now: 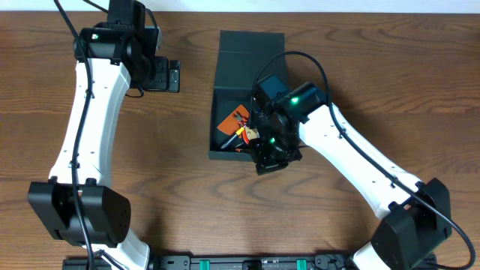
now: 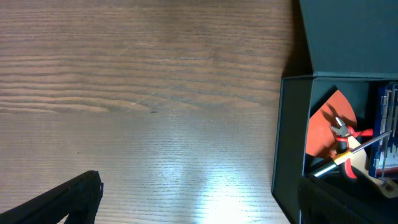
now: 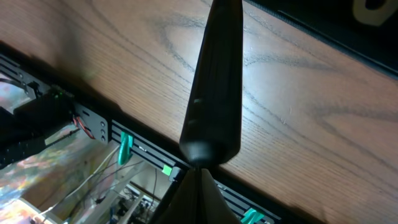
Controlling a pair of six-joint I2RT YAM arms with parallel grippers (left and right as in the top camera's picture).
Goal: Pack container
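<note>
- The right end effector has its fingers drawn together on the rounded end of a dark tapered object. What that object is cannot be told.
- In the overhead view this end effector hangs over the near right corner of the container, partly hiding that corner.
- The left end effector is spread wide and empty. It sits well above bare wood near the far left part of the counter, beside the container's left wall but apart from it.
- The container stands near the middle of the counter. Its flap lid is open and laid back toward the far edge.
- Inside it lie an orange sheet, red-handled pliers on top of it, and a slim tool with a yellow band.
</note>
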